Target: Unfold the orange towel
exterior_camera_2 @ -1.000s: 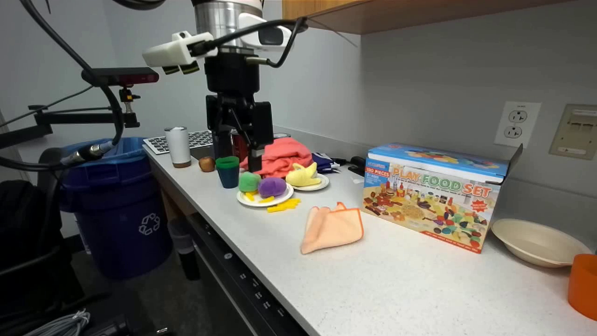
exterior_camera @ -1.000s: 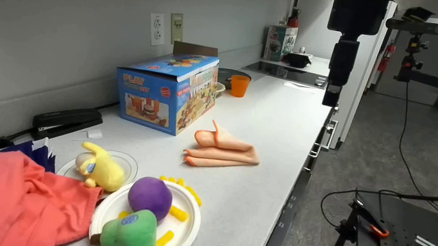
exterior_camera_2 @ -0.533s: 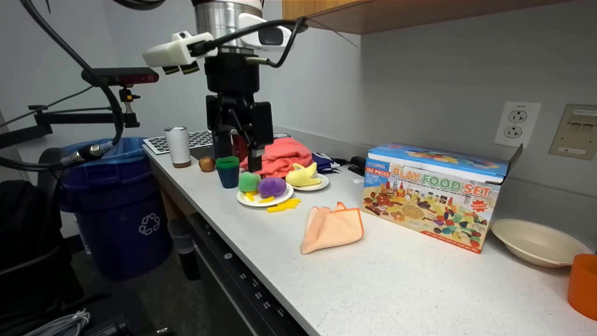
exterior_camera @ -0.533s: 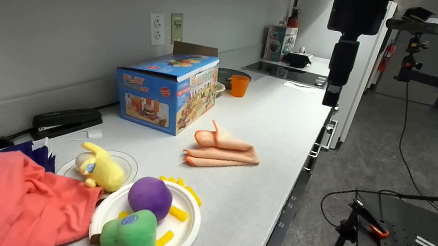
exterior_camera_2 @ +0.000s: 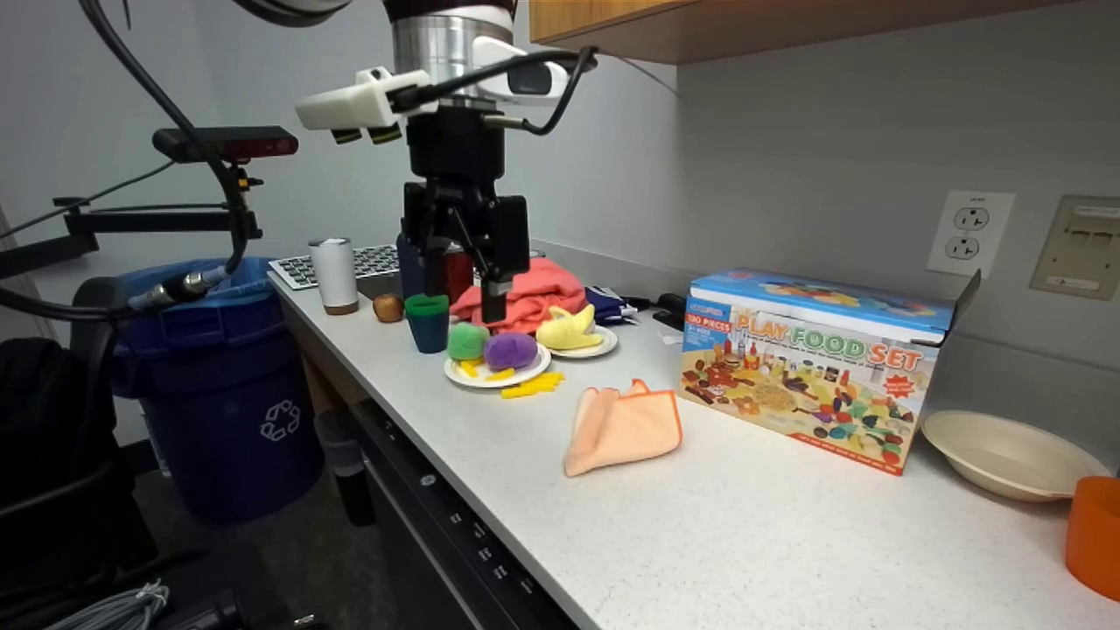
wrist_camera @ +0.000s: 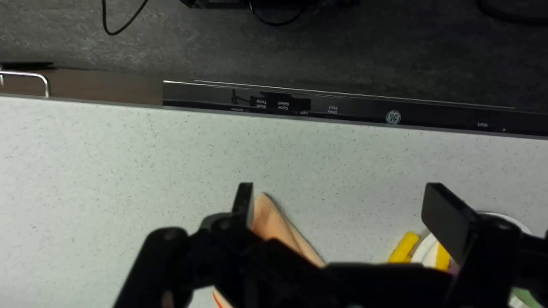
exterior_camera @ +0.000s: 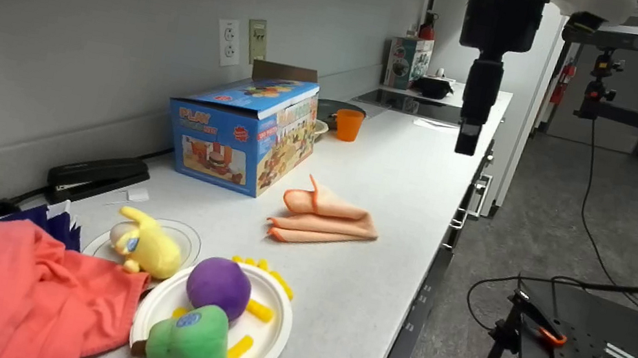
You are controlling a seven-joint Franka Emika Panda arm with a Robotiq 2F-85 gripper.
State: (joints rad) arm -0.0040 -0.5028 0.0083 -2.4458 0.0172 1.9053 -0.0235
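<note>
The claw [wrist_camera: 338,205] points straight down beneath the wrist [exterior_camera_2: 442,52], its two fingers [wrist_camera: 449,220] spread wide apart.

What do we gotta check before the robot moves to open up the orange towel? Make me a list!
1. Jaws open: ok, they're spread apart.
2. Jaws down at the towel: not ok, they hang high above the counter.
3. Something to pinch: ok, I think; an orange-edged tip pokes out in an exterior view.
4. Towel apart from the box: ok, a gap shows in an exterior view.
5. Room to spread it: cannot tell; the plate and box are nearby, and its full size is folded away.
</note>
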